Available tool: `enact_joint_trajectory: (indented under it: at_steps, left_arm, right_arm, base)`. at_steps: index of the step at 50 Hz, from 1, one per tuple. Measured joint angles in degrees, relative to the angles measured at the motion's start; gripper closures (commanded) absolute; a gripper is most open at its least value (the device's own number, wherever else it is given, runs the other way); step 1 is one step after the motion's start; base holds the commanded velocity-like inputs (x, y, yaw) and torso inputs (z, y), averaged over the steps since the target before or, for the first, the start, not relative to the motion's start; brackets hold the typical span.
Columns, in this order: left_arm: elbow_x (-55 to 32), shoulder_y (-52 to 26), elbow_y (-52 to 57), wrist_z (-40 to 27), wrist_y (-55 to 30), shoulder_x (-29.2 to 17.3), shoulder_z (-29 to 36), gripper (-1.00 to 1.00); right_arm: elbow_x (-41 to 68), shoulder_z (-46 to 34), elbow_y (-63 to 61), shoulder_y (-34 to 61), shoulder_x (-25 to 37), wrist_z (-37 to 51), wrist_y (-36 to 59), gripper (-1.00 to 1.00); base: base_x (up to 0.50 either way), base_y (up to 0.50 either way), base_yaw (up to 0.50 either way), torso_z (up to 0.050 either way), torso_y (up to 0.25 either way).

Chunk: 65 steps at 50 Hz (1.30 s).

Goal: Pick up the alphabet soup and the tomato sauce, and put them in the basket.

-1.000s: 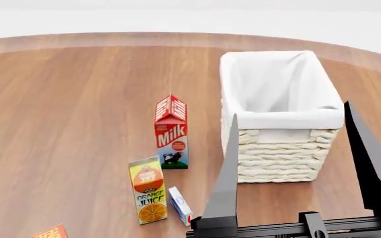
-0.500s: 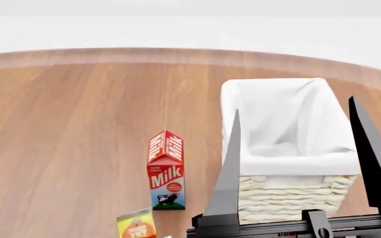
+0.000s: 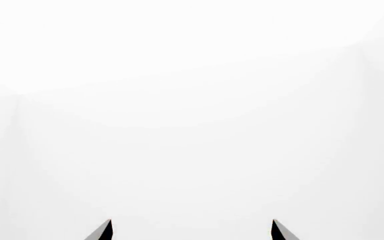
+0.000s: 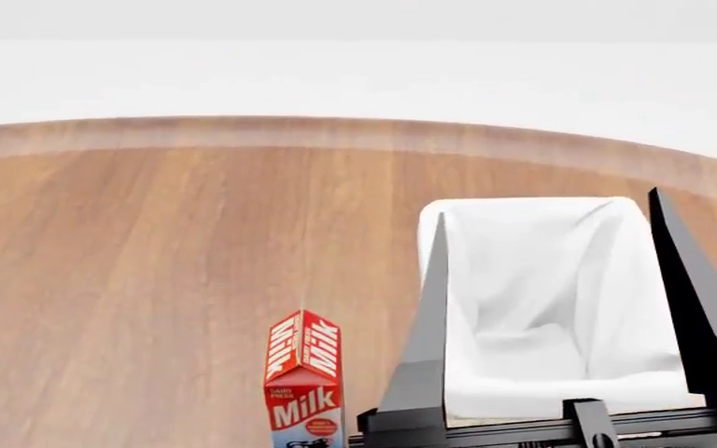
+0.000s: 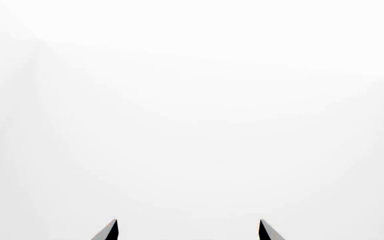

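Wood-grain bench [image 4: 147,280] carries basket [image 4: 545,397] right of milk carton [image 4: 303,378]. Right tool [image 4: 558,280] spread wide, empty, in front of basket; left tool [image 3: 192,230] also spread. Cans unseen.

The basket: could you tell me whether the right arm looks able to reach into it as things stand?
Probably yes: the right gripper is open and empty, facing the basket, whose open top is uncovered; only the milk carton stands nearby, off to one side.

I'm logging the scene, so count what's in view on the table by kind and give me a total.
Milk carton: 1
Basket: 1
Soup or sauce cans: 0 in view
Total: 2
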Motion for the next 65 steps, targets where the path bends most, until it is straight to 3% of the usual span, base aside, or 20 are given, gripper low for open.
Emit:
enact_joint_trajectory:
  at_steps: [11,22,34,50,65]
  left_arm:
    - [-0.2,0.0,0.0,-0.7,-0.3,-0.6,0.3,-1.00]
    - [0.3,-0.7,0.0,-0.5,-1.1,-0.4,0.3,-1.00]
    - [1.2,-1.5,0.1,0.3,-1.7,0.4,0.1,-1.00]
    - [2.2,-1.3,0.1,0.6,-1.1,0.8,0.6,-1.00]
    - [2.4,-1.2,0.1,0.5,-0.7,0.9,0.9,-1.00]
  right_arm:
    - [3.9,-2.4,-0.8,2.8,3.6,2.9,1.8,-1.00]
    - [36.2,-18.1,-0.8,29.5,22.2,22.2,1.7,-1.00]
    - [64.3,-28.8,5.1,44.2,30.7,33.8,7.8,-1.00]
    - [81.9,-37.5,3.7,43.0,39.1,44.8,11.2,-1.00]
    - [78.5,-45.6,0.5,26.2,43.0,44.9,3.4,-1.00]
  base:
    - [0.00,0.00,0.00,0.000,0.000]
    - [0.00,0.00,0.00,0.000,0.000]
    - [0.00,0.00,0.00,0.000,0.000]
    - [0.00,0.00,0.00,0.000,0.000]
    - [0.00,0.00,0.00,0.000,0.000]
